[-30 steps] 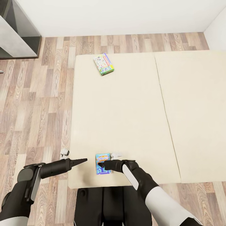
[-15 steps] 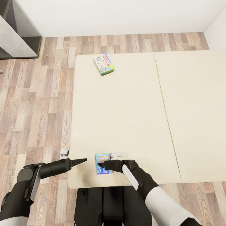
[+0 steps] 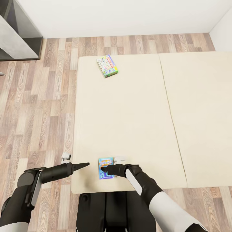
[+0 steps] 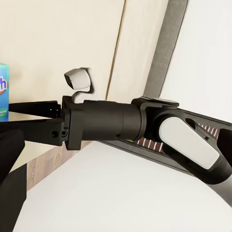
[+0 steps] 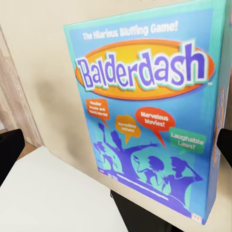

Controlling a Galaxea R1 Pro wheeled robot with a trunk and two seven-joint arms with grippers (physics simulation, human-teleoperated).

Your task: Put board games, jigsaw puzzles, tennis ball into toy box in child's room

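Two game boxes are in view: the blue box (image 3: 105, 167) in the right gripper at 6 o'clock and the Monopoly box (image 3: 107, 65) on the bed at 12. The right gripper (image 3: 103, 169) has its fingers spread around the blue box. The left gripper (image 3: 87, 164) has its fingers spread open. The right wrist view shows the word "Balderdash" on the blue box.

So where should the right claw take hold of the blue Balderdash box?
Nowhere now; it already has hold of the box. The Balderdash box is held above the bed near the edge closest to the robot. The right claw holds it, a finger showing at either side, which suggests the width fits.
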